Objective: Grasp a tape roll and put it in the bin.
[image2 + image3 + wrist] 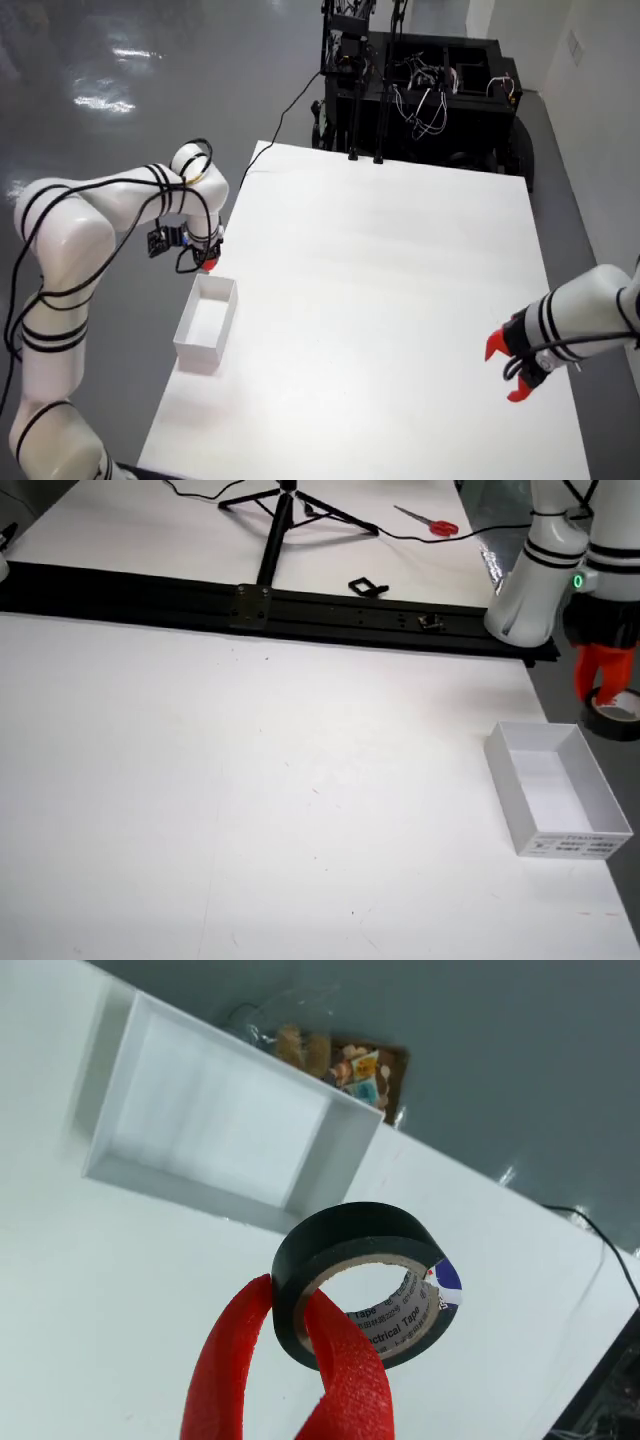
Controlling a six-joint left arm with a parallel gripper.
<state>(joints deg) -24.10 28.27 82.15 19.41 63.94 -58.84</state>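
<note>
White table (400, 280) w/ grey floor around it. In the overhead view, left to right: my arm at the table's left edge, gripper (207, 262) just above the white bin (205, 322); far right, a second arm w/ red fingers, idle. Wrist view: red fingers (345, 1370) pinch the wall of the black tape roll (360, 1280), one inside the core, one outside. Roll is lifted, near the bin's corner, not over it.

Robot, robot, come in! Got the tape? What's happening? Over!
Gripper shut on tape roll, one finger through its hole. Roll held up near the white bin, not above it. Bin looks empty. Nothing in the way.
</note>
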